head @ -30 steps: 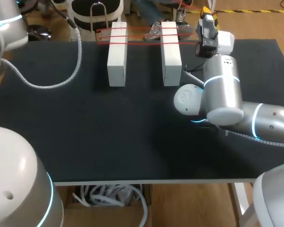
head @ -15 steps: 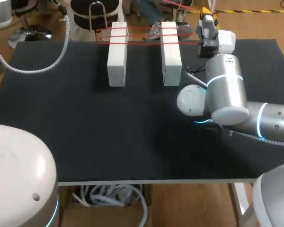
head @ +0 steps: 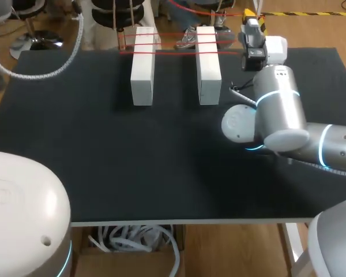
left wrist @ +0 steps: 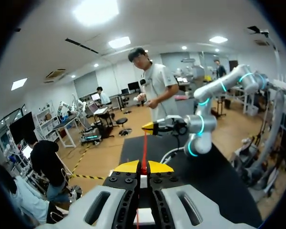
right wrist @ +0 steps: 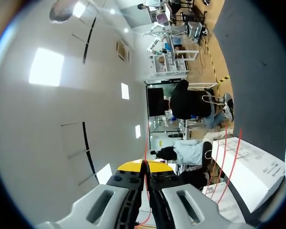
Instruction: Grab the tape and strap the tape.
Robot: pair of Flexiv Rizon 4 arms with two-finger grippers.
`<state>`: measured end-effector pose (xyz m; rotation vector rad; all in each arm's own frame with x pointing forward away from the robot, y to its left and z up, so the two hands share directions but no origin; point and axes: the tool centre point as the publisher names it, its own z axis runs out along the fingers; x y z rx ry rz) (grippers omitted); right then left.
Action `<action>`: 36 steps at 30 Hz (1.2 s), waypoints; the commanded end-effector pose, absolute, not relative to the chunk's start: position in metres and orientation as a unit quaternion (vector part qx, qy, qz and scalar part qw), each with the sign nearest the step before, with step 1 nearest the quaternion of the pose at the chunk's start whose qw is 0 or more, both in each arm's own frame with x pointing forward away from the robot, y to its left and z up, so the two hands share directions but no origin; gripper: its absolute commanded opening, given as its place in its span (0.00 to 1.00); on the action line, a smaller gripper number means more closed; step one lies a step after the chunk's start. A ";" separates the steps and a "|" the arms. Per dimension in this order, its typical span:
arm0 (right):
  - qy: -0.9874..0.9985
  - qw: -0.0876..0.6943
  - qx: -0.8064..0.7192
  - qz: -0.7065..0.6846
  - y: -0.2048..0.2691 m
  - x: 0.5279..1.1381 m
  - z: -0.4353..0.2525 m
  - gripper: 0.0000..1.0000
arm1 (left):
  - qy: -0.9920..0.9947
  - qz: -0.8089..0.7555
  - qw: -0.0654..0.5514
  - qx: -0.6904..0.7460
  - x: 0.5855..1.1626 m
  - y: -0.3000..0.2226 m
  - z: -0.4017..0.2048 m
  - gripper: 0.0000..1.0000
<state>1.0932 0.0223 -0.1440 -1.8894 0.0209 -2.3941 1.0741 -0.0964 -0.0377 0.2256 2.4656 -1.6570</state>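
Note:
Thin red tape [head: 176,51] runs in several strands across the far ends of two white blocks [head: 142,66] [head: 208,63]. My right gripper [head: 251,26] sits just past the table's far edge, right of the blocks, shut on the tape. One more strand [head: 205,10] slants off from it to the far left. In the right wrist view the yellow tips [right wrist: 145,166] pinch the red tape [right wrist: 145,143], and the strapped block [right wrist: 250,164] lies beside them. My left gripper [left wrist: 144,167] is shut on the tape [left wrist: 144,148], which stretches straight ahead to the right gripper [left wrist: 152,126].
My right arm's elbow [head: 277,115] hangs over the right part of the black table [head: 132,156]. A white cable [head: 46,69] of the left arm loops over the far left corner. A small dark thing [head: 235,89] lies right of the right-hand block.
My left arm has turned at the far left corner, shifting its cable loop left. A slanting red strand now shows at the far edge. My right arm shifted slightly right.

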 end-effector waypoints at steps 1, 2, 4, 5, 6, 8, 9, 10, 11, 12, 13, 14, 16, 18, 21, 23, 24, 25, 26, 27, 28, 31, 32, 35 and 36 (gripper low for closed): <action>-0.007 0.050 -0.623 -0.781 0.019 1.093 -0.143 0.00 | 0.873 -0.475 0.025 0.113 1.086 -0.102 -0.024 0.00; -0.010 0.051 -0.624 -0.780 0.019 1.093 -0.143 0.00 | 0.878 -0.464 0.016 0.119 1.086 -0.103 -0.024 0.00; -0.014 0.051 -0.624 -0.780 0.020 1.093 -0.144 0.00 | 0.888 -0.441 0.003 0.128 1.088 -0.105 -0.024 0.00; -0.016 0.052 -0.624 -0.779 0.020 1.093 -0.144 0.00 | 0.893 -0.432 0.014 0.126 1.088 -0.105 -0.025 0.00; -0.018 0.052 -0.625 -0.779 0.021 1.093 -0.144 0.00 | 0.893 -0.432 0.011 0.127 1.089 -0.105 -0.025 0.00; -0.022 0.052 -0.625 -0.778 0.021 1.093 -0.145 0.00 | 0.893 -0.433 0.018 0.121 1.091 -0.106 -0.026 0.00; -0.022 0.052 -0.626 -0.778 0.021 1.093 -0.145 0.00 | 0.893 -0.434 0.018 0.121 1.091 -0.106 -0.026 0.00; -0.023 0.052 -0.625 -0.778 0.021 1.093 -0.145 0.00 | 0.890 -0.439 0.027 0.119 1.092 -0.106 -0.027 0.00; -0.024 0.053 -0.626 -0.778 0.021 1.093 -0.145 0.00 | 0.890 -0.439 0.027 0.119 1.092 -0.106 -0.027 0.00; -0.026 0.053 -0.625 -0.779 0.022 1.093 -0.145 0.00 | 0.890 -0.439 0.027 0.119 1.092 -0.106 -0.027 0.00; -0.027 0.054 -0.623 -0.780 0.022 1.094 -0.145 0.00 | 0.890 -0.439 0.027 0.119 1.092 -0.106 -0.027 0.00; -0.029 0.054 -0.621 -0.781 0.022 1.094 -0.145 0.00 | 0.890 -0.439 0.027 0.119 1.092 -0.106 -0.027 0.00; -0.034 0.056 -0.619 -0.783 0.024 1.094 -0.146 0.00 | 0.890 -0.439 0.027 0.119 1.092 -0.106 -0.027 0.00; -0.040 0.058 -0.617 -0.784 0.026 1.094 -0.147 0.00 | 0.890 -0.439 0.027 0.119 1.092 -0.106 -0.027 0.00; -0.048 0.060 -0.611 -0.788 0.029 1.094 -0.146 0.00 | 0.890 -0.439 0.027 0.119 1.092 -0.106 -0.027 0.00; -0.052 0.060 -0.609 -0.789 0.029 1.094 -0.146 0.00 | 0.890 -0.439 0.027 0.119 1.092 -0.106 -0.027 0.00; -0.055 0.060 -0.609 -0.789 0.029 1.094 -0.146 0.00 | 0.903 -0.416 0.020 0.105 1.092 -0.104 -0.027 0.00; -0.058 0.059 -0.609 -0.789 0.029 1.094 -0.147 0.00 | 0.909 -0.405 0.030 0.090 1.093 -0.101 -0.027 0.00; -0.061 0.059 -0.610 -0.788 0.030 1.094 -0.147 0.00 | 0.919 -0.385 0.039 0.081 1.094 -0.098 -0.025 0.00; -0.066 0.057 -0.611 -0.787 0.030 1.094 -0.147 0.00 | 0.929 -0.358 0.038 0.079 1.095 -0.097 -0.024 0.00; -0.070 0.056 -0.611 -0.787 0.031 1.093 -0.148 0.00 | 0.935 -0.342 0.043 0.077 1.096 -0.097 -0.022 0.00; -0.084 0.054 -0.613 -0.784 0.034 1.091 -0.150 0.00 | 0.954 -0.285 0.034 0.086 1.096 -0.100 -0.022 0.00; -0.088 0.053 -0.613 -0.783 0.034 1.091 -0.151 0.00 | 0.958 -0.272 0.028 0.088 1.096 -0.101 -0.023 0.00; -0.097 0.051 -0.612 -0.783 0.034 1.091 -0.151 0.00 | 0.965 -0.242 0.016 0.096 1.095 -0.106 -0.028 0.00; -0.101 0.050 -0.612 -0.782 0.034 1.091 -0.151 0.00 | 0.967 -0.236 0.014 0.100 1.094 -0.107 -0.030 0.00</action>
